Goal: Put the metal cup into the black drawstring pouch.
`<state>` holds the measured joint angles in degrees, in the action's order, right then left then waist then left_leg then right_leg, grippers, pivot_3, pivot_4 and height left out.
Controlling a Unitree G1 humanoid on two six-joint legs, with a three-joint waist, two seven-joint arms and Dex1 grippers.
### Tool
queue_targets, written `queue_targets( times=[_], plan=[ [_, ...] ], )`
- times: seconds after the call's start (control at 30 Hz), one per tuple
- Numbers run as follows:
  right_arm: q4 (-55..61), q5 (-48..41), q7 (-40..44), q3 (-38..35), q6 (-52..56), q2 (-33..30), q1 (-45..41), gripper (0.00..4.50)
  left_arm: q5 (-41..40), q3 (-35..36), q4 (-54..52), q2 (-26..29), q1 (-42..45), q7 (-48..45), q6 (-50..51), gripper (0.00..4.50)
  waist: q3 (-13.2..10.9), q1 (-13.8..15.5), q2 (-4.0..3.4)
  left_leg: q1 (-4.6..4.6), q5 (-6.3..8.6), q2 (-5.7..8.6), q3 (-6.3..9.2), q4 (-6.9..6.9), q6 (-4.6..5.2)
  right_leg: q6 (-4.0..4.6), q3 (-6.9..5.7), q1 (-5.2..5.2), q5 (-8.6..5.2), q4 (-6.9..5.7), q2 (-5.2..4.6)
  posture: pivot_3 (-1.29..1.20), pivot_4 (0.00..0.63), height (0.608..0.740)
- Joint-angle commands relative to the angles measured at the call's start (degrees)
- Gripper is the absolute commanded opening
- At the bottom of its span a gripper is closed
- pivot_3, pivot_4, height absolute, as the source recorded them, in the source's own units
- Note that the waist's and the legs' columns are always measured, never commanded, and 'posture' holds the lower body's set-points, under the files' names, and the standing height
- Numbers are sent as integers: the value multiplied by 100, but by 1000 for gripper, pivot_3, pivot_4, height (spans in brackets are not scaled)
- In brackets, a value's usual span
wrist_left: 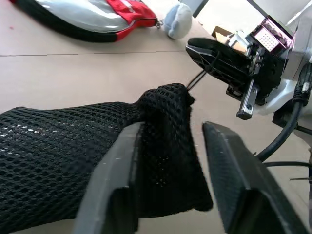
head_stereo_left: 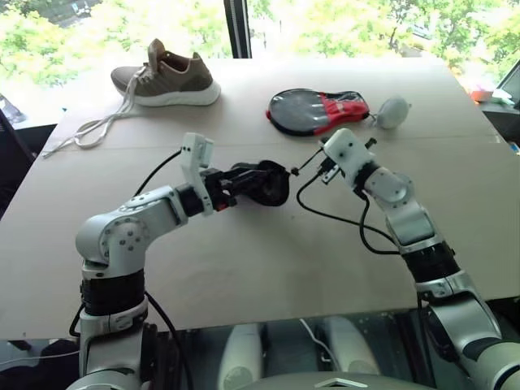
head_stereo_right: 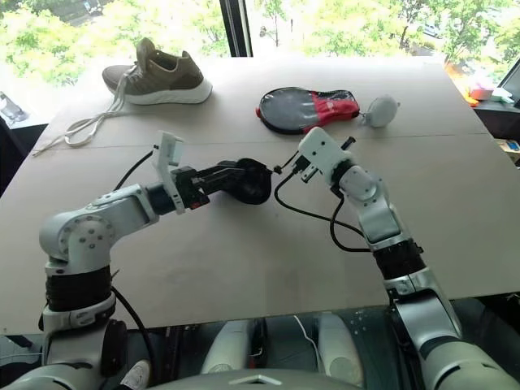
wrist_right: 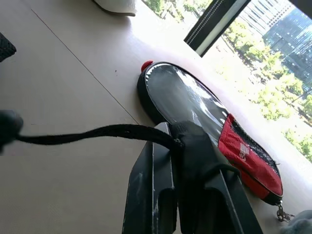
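One black mesh drawstring pouch (head_stereo_left: 264,184): left pincer (wrist_left: 168,161) parted around it; right pincer (wrist_right: 178,146) clamped on one black drawstring cord (wrist_right: 97,132).

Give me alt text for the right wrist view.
The right gripper is shut on the drawstring cord, which stretches taut away over the tan table. Beyond it lies an oval black-and-red zipped case, with a window and green trees behind.
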<state>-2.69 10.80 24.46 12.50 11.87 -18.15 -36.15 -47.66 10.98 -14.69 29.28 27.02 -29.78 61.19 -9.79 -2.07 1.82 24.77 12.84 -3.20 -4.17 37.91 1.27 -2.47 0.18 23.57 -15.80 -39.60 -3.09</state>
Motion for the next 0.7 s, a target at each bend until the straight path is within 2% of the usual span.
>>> queue_targets(
  times=[0.03,0.17,0.33,0.7],
  plan=[
    [1007,29,187,-103,465,-166,2,0,-42,-301,-245,-1,442,-312,-200,2685,0,11,0,1,0,1,1,0,0,0,-1,0,0,1,0,0,150,740],
    [1556,3,251,-160,934,-210,-65,0,134,-662,-116,-1,735,-598,-378,2685,0,24,0,1,0,7,1,1,1,-1,0,-1,-1,6,5,0,150,740],
    [2012,-56,263,-241,1370,-190,-250,0,737,-1135,493,-122,1067,-895,-1041,2685,-1,24,-1,1,0,8,0,0,1,-1,1,0,-1,11,13,0,150,740],
    [2360,-106,259,-227,1751,-172,-487,0,1510,-1643,1511,-484,1617,-1672,-2028,2685,-1,63,-1,15,1,7,-2,-4,2,-2,0,0,0,44,19,0,150,740]
  ],
)
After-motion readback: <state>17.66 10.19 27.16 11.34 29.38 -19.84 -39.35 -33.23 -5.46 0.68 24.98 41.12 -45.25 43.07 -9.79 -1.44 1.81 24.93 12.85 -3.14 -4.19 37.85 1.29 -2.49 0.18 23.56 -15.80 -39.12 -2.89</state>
